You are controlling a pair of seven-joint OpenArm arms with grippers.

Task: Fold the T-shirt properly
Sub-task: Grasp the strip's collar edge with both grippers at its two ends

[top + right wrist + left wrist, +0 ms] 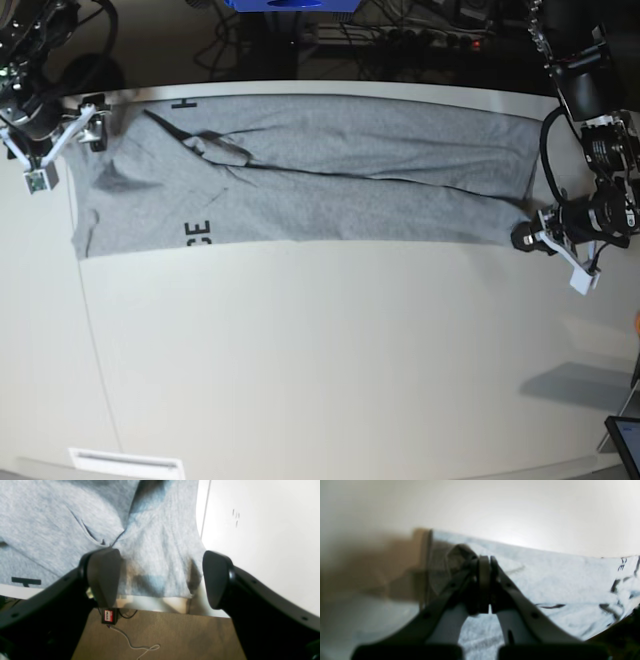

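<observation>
Closest to our left wrist camera, our left tool (483, 562) is pinched tight on a gathered corner of the T-shirt (545, 580), its two fingers pressed together with a wad of grey cloth bunched just beyond them; in the base view that same tool (527, 238) sits at the shirt's end on that view's right, touching the fabric at the near corner. Our right tool (160, 580) stands wide open, its dark pads (103, 576) high above a flat-lying part of the T-shirt (155, 555) without closing on it; in the base view it hovers at the far corner on that view's left (62, 135), well above the cloth.

We judge the fold to be partly done; the T-shirt (320, 185) lies stretched as a long, narrow band across the far part of the white bench (330, 370), and it looks already doubled lengthwise, with a crease running along its middle and black lettering (198, 233) showing only at the near edge and at the far corner; several wrinkles near the left end are not yet smoothed. What remains, as we read it, is for the right tool to take its corner and then to bring the ends together crosswise into a compact stack.

Counting: one T-shirt; two tools, one gripping and one open; one bench.
</observation>
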